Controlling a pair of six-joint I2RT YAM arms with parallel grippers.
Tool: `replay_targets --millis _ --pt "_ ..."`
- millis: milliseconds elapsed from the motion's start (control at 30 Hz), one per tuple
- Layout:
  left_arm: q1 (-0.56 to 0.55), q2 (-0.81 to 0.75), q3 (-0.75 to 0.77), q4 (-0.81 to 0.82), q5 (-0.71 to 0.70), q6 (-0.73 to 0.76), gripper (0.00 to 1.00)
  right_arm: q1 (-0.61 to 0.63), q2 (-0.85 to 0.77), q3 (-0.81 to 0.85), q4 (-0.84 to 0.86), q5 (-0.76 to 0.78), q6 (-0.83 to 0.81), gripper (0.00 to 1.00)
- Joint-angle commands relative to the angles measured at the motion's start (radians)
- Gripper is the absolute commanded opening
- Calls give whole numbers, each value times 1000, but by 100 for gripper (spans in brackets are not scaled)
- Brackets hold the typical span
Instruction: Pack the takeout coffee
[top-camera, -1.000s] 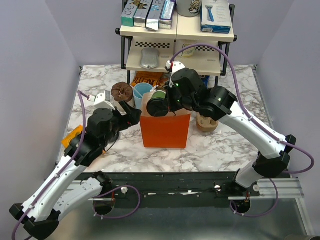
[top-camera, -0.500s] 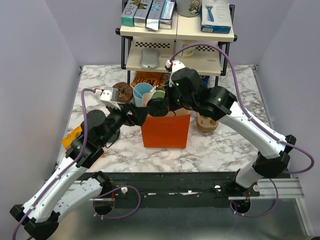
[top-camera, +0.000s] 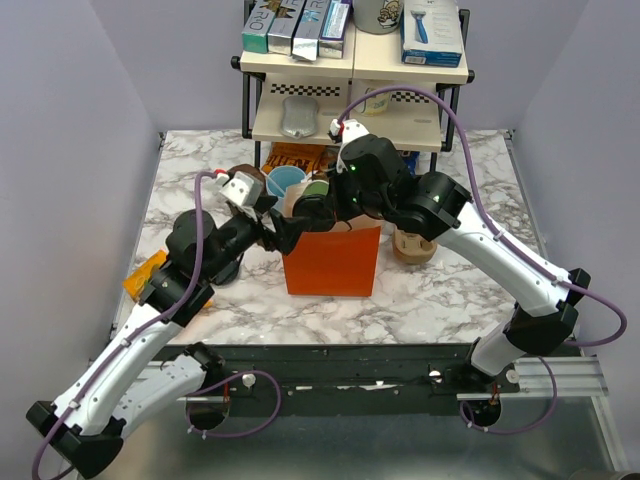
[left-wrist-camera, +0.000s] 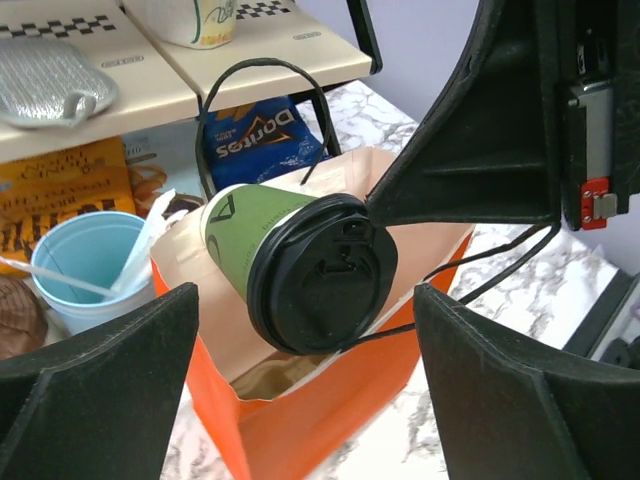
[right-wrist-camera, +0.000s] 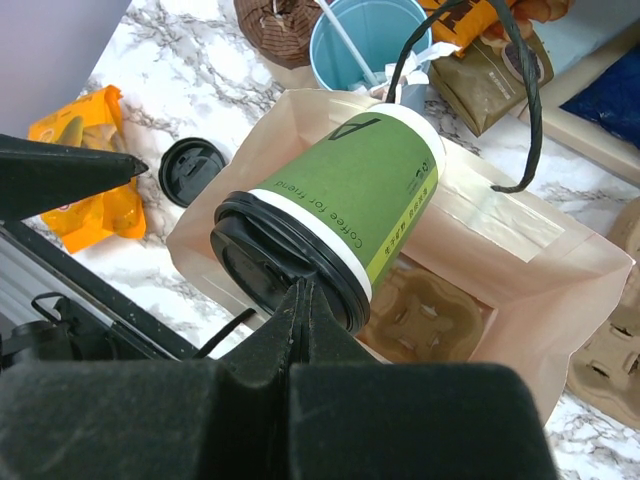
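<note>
Two arms meet over the orange paper bag (top-camera: 332, 265) at the centre of the top view, on the marble table (top-camera: 440, 300).

Far left: orange snack packet (top-camera: 145, 272) at the table's left edge, print unreadable. Loose black lid (right-wrist-camera: 190, 170) lies near it, on the bag side.

Left of bag: left gripper (top-camera: 280, 232) spread wide, nothing held. In its wrist view the fingers (left-wrist-camera: 100, 380) sit at lower left and lower right, clear of the cup.

Behind the bag's left corner: light blue cup (left-wrist-camera: 85, 255), upright, white stirrer inside.

Centre: takeout coffee (left-wrist-camera: 240, 235) tipped on its side across the bag's open mouth. Its cup lid (left-wrist-camera: 325, 275) faces the left wrist camera. The green wall reads "Coffee for friend", with a large angular mark near the base. A black bag handle (left-wrist-camera: 215, 110) arches over it.

Inside the bag, beneath the cup: brown pulp carrier (right-wrist-camera: 425, 315).

Behind the bag: blue packet (left-wrist-camera: 255, 145), "Doritos" legible.

Right of centre: right gripper (right-wrist-camera: 303, 300) fully closed, tip at the lid's rim. Cannot tell whether it pinches the rim.

Far right: second pulp carrier (top-camera: 412, 245) on the table, partly hidden by the right arm.
</note>
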Motion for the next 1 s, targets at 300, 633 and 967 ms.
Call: replay_targets --millis 300,633,967 --pt "120 151 84 -24 281 138 87 -13 14 18 24 8 -18 1" --pt "143 224 109 -25 341 123 73 -16 11 8 29 5 -18 1" --pt "151 237 104 19 335 72 42 -18 7 0 32 0 -19 1"
